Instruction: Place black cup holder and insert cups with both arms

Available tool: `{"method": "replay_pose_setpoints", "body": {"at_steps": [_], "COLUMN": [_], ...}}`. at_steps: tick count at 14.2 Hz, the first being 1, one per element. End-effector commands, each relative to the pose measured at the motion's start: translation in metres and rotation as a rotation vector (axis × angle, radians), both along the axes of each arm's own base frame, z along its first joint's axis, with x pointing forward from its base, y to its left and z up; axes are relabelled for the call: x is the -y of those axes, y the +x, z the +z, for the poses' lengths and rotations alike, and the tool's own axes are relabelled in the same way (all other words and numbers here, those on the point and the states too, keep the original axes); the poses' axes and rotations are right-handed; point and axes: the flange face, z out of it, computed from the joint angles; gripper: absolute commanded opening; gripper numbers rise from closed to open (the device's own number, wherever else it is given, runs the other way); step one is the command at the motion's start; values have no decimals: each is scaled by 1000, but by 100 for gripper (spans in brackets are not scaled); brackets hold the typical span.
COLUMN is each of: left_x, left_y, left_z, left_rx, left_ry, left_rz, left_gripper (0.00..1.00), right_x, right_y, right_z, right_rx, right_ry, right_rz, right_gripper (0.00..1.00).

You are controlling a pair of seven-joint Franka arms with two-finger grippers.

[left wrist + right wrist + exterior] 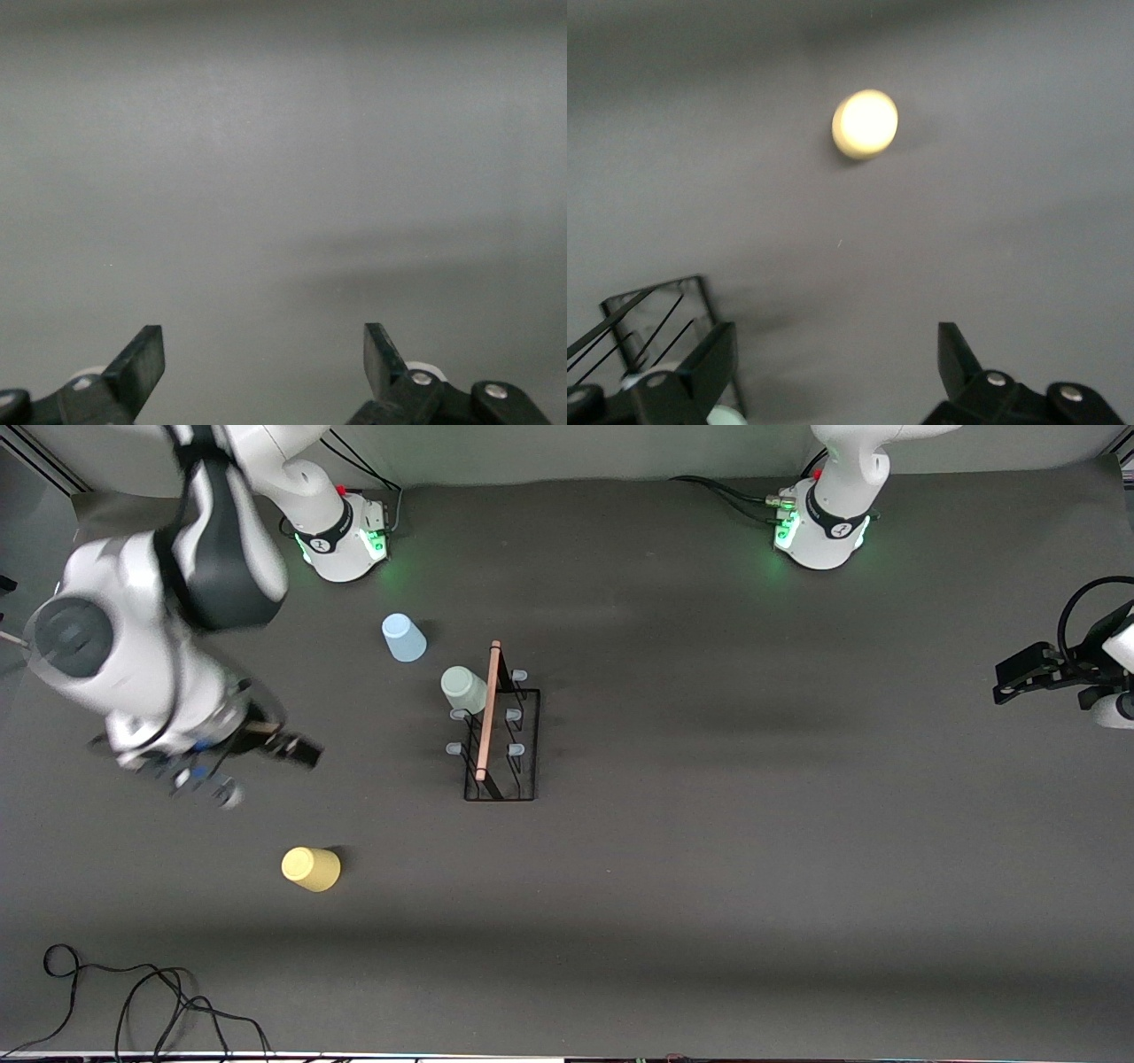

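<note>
On the dark table [709, 868] the rack [502, 735] holds the green cup [464, 688] — right gripper [833, 372], fingers apart, hangs above the yellow cup [311, 868] as if to fetch it; left gripper [264, 363] waits, open.

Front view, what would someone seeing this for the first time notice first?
Probably the black cup holder mid-table, with the pale green cup already on a prong. The light blue cup stands loose on the table nearer the right arm's base, and the yellow cup stands nearest the front camera. The right hand hangs open between them, while the left hand waits open at its end of the table.
</note>
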Motion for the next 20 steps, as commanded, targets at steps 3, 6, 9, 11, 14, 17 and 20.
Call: {"method": "replay_pose_setpoints", "body": {"at_steps": [3,6,9,11,14,17,20], "left_x": [13,18,20,18,9,7,8], "left_y": [-1,0,0,-1,-3,-1,-1], "left_z": [1,2,3,4,3,2,2], "left_rx": [5,10,10,10,-3,0,3], "left_ry": [1,0,-32,-39,-26,-23,-23], "left_rz": [16,22,35,40,39,54,55], "left_gripper": [100,100,100,100,100,100,100], "right_x": [37,48,50,58,63,62,58], "right_y": [77,92,94,86,70,69,69], "right_z": [-69,-136,-178,-205,-239,-249,-256], "right_rx": [40,78,60,62,74,78,85], "right_ry": [34,58,47,31,30,58,57], "right_rz": [130,136,144,127,142,115,132], "right_gripper": [100,100,100,100,100,100,59]}}
